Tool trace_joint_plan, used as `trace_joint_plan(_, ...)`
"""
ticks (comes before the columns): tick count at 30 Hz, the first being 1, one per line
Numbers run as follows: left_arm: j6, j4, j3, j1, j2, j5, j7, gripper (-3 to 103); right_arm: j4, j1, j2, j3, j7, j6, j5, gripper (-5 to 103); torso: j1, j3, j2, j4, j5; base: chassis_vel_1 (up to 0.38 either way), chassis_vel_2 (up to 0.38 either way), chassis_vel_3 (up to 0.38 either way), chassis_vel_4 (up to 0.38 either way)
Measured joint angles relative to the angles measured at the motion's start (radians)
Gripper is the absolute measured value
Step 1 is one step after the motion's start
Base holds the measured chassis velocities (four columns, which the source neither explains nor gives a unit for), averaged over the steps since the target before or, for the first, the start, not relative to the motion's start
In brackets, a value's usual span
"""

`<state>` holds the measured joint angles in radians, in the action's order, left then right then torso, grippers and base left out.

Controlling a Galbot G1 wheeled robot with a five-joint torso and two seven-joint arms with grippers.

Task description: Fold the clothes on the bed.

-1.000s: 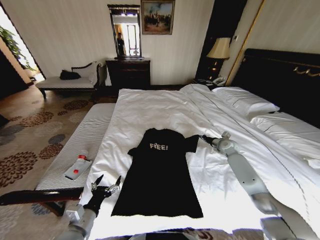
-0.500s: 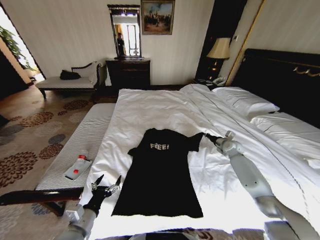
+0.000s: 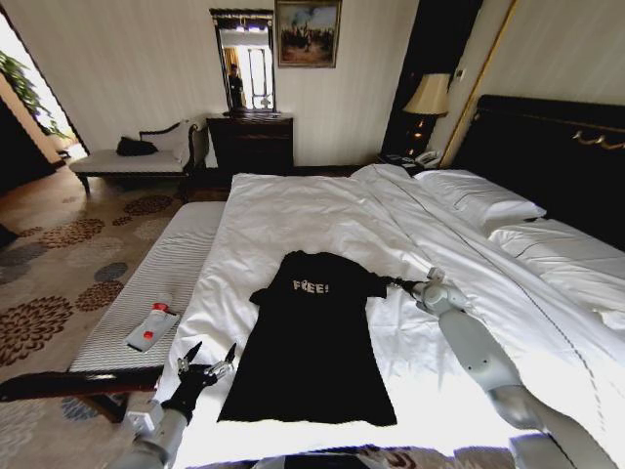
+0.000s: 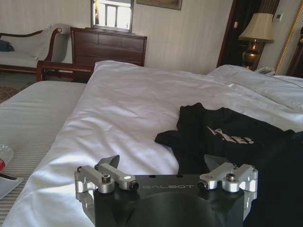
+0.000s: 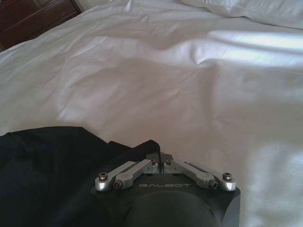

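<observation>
The clothes are one black T-shirt (image 3: 312,347) with white "FREE!" lettering, spread flat and face up on the bed (image 3: 293,210). My right gripper (image 3: 395,284) is at the tip of the shirt's right-hand sleeve. In the right wrist view its fingers (image 5: 158,158) are pressed together with a point of black cloth (image 5: 142,147) between them. My left gripper (image 3: 208,358) hovers open at the bed's near left corner, just left of the shirt's hem. In the left wrist view, that open gripper (image 4: 163,163) faces the shirt (image 4: 227,137), with nothing between its fingers.
A grey striped bench (image 3: 166,274) runs along the bed's left side with a red-and-white packet (image 3: 151,330) on it. White pillows (image 3: 479,200) and a dark headboard (image 3: 557,147) lie to the right. A dresser (image 3: 251,142) and chaise (image 3: 137,156) stand at the far wall.
The right gripper first drew the sleeve outward to the right, then came back left and nearer me, so the sleeve now lies less stretched. The left arm has not moved.
</observation>
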<state>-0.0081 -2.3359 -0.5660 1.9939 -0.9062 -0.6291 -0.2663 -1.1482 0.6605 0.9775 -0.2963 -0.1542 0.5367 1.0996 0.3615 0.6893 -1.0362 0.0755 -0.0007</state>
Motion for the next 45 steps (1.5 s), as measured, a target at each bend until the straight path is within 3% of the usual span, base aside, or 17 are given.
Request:
trace_joint_plan(2, 0.000, 0.000, 0.001, -0.002, 0.001, 0.000, 0.000, 100, -0.002, 0.003, -0.001, -0.001, 0.000, -0.002, -0.001, 1, 0.000, 0.000, 0.000, 0.0000, 0.0001, 0.000, 0.000, 0.000, 0.000)
trace_joint_plan(6, 0.000, 0.014, 0.018, -0.025, 0.007, 0.015, -0.001, 100, -0.065, 0.053, -0.012, -0.019, 0.000, -0.015, -0.017, 22, 0.000, 0.000, 0.000, 0.0000, 0.0000, 0.000, 0.000, 0.000, 0.000)
trace_joint_plan(12, 0.000, 0.046, 0.040, -0.074, 0.033, 0.059, -0.001, 100, -0.152, 0.140, -0.019, -0.055, -0.007, -0.021, -0.040, 38, 0.000, 0.000, 0.000, 0.0001, 0.0001, 0.000, 0.000, 0.000, 0.000)
trace_joint_plan(14, 0.001, 0.069, 0.055, -0.112, 0.057, 0.074, 0.000, 100, -0.193, 0.189, -0.020, -0.081, -0.014, -0.022, -0.045, 44, 0.000, 0.000, 0.000, 0.0002, 0.0001, 0.000, 0.000, 0.000, 0.000)
trace_joint_plan(17, 0.001, 0.122, 0.100, -0.213, 0.104, 0.077, 0.000, 100, -0.250, 0.266, -0.020, -0.133, -0.021, -0.028, -0.058, 61, 0.000, 0.000, 0.000, 0.0002, 0.0001, 0.000, 0.000, 0.000, 0.000)
trace_joint_plan(18, 0.001, 0.122, 0.100, -0.213, 0.104, 0.077, 0.000, 100, -0.250, 0.266, -0.020, -0.133, -0.021, -0.028, -0.058, 61, 0.000, 0.000, 0.000, 0.0002, 0.0001, 0.000, 0.000, 0.000, 0.000)
trace_joint_plan(21, 0.001, 0.194, 0.166, -0.358, 0.140, 0.049, 0.009, 100, -0.303, 0.343, -0.023, -0.189, -0.024, -0.030, -0.066, 77, 0.000, 0.000, 0.000, 0.0007, -0.0001, 0.000, 0.000, 0.000, 0.000)
trace_joint_plan(23, 0.001, 0.215, 0.177, -0.389, 0.144, 0.041, 0.011, 100, -0.312, 0.357, -0.023, -0.195, -0.024, -0.030, -0.069, 77, 0.000, 0.000, 0.000, 0.0014, -0.0003, 0.000, 0.000, 0.000, 0.000)
trace_joint_plan(24, 0.000, 0.233, 0.180, -0.407, 0.144, 0.037, 0.014, 100, -0.317, 0.363, -0.023, -0.193, -0.024, -0.030, -0.071, 83, 0.000, 0.000, 0.000, 0.0014, -0.0001, 0.000, 0.000, 0.000, 0.000)
trace_joint_plan(26, -0.002, 0.268, 0.184, -0.442, 0.142, 0.025, 0.021, 100, -0.322, 0.366, -0.023, -0.182, -0.024, -0.030, -0.071, 94, 0.000, 0.000, 0.000, -0.0010, 0.0002, 0.000, 0.000, 0.000, 0.000)
trace_joint_plan(31, 0.002, 0.329, 0.250, -0.540, 0.160, -0.010, 0.032, 100, -0.330, 0.384, -0.028, -0.185, -0.023, -0.030, -0.070, 100, 0.000, 0.000, 0.000, 0.0004, -0.0001, 0.000, 0.000, 0.000, 0.000)
trace_joint_plan(35, 0.019, 0.358, 0.335, -0.614, 0.152, -0.076, 0.023, 103, -0.331, 0.394, -0.032, -0.194, -0.020, -0.030, -0.067, 100, 0.000, 0.000, 0.000, -0.0003, 0.0004, 0.000, 0.000, 0.000, 0.000)
trace_joint_plan(40, 0.036, 0.388, 0.437, -0.712, 0.111, -0.144, 0.007, 96, -0.324, 0.399, -0.035, -0.198, -0.019, -0.030, -0.067, 100, 0.000, 0.000, 0.000, 0.0001, 0.0001, 0.000, 0.000, 0.000, 0.000)
trace_joint_plan(45, 0.041, 0.410, 0.499, -0.782, 0.100, -0.155, 0.004, 88, -0.317, 0.398, -0.036, -0.197, -0.018, -0.029, -0.067, 100, 0.000, 0.000, 0.000, 0.0001, 0.0002, 0.000, 0.000, 0.000, 0.000)
